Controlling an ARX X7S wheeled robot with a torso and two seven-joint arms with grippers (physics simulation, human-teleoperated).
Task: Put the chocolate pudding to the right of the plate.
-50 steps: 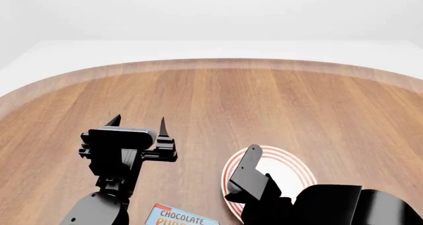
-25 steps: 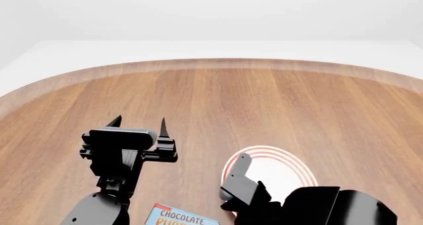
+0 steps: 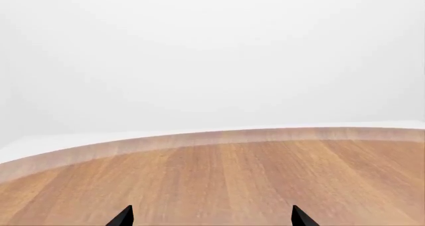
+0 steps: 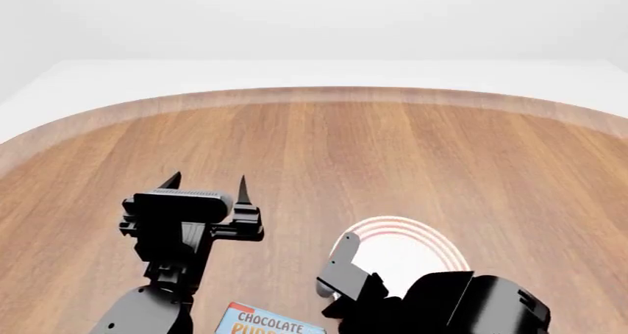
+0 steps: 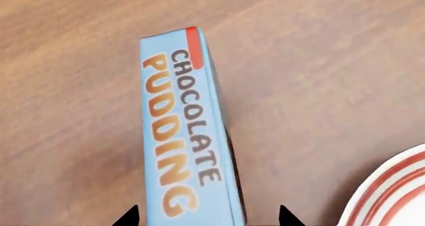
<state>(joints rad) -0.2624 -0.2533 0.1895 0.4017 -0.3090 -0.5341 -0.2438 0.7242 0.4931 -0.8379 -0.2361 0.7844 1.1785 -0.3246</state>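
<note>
surface: wooden table (image 4: 393, 150) | on it: chocolate pudding (image 5: 186, 136) (standing on edge), plate (image 4: 417, 249)

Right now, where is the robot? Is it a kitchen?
Hard to say it's a kitchen. It looks like a bare simulated room: a big round-edged wooden table with blank white walls behind. On it sit only a plate and a pudding box, so maybe a dining table.
</note>
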